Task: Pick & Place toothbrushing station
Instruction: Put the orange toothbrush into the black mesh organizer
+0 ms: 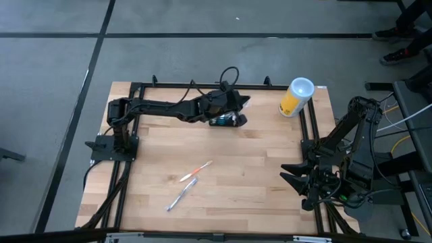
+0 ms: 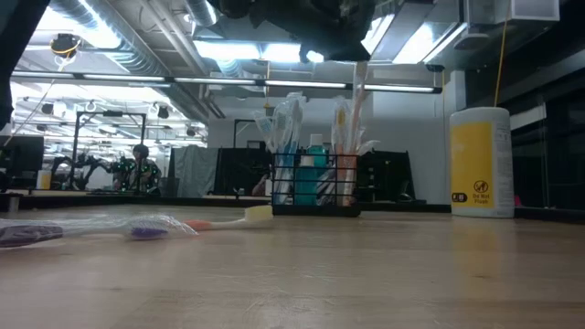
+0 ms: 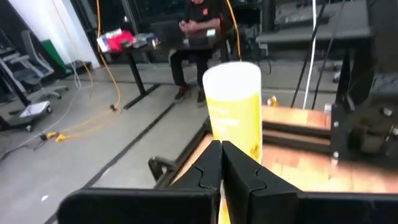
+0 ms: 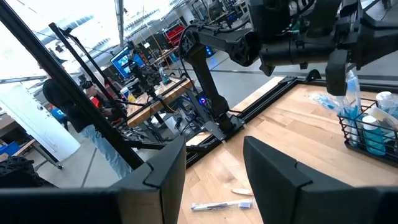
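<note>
The toothbrushing station (image 2: 315,194), a low black wire-mesh caddy with brushes and tubes standing in it, rests on its base at the table's far middle (image 1: 226,121). My left gripper (image 1: 243,102) hovers just above it, fingers shut with nothing between them (image 3: 221,149), pointing roughly level at the yellow canister (image 3: 235,106). In the low view, the tallest brush handle (image 2: 359,91) reaches up to the dark arm; whether they touch, I cannot tell. My right gripper (image 4: 214,168) waits open at the table's right edge (image 1: 293,177).
The yellow canister with a white lid (image 1: 297,97) stands at the far right corner. One wrapped toothbrush and one bare one lie flat in the near middle of the wooden table (image 1: 256,202). A black frame (image 1: 307,135) runs along the table's edges. A person sits beyond the table.
</note>
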Robot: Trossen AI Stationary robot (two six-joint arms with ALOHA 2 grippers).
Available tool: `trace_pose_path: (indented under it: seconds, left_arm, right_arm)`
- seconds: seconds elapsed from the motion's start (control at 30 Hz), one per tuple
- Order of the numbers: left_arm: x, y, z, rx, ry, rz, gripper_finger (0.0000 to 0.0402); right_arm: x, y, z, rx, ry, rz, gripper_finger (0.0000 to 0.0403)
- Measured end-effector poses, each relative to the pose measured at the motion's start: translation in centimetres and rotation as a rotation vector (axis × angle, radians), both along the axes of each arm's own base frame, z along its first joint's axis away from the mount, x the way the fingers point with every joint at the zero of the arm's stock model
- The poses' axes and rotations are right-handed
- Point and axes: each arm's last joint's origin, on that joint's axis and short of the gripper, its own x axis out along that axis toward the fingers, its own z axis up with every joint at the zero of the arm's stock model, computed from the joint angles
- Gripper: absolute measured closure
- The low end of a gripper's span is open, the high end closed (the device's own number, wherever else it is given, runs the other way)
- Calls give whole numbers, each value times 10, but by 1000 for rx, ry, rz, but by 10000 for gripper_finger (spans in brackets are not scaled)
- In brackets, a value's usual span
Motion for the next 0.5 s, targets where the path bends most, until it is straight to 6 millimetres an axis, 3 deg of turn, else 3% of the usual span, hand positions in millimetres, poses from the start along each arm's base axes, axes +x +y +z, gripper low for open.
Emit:
trace_pose_path:
  seconds: [0.5]
  left_arm:
    - [7, 9, -48, -233, 164, -21, 397]
  right_arm:
    - [0, 0, 0, 3, -1, 0, 239]
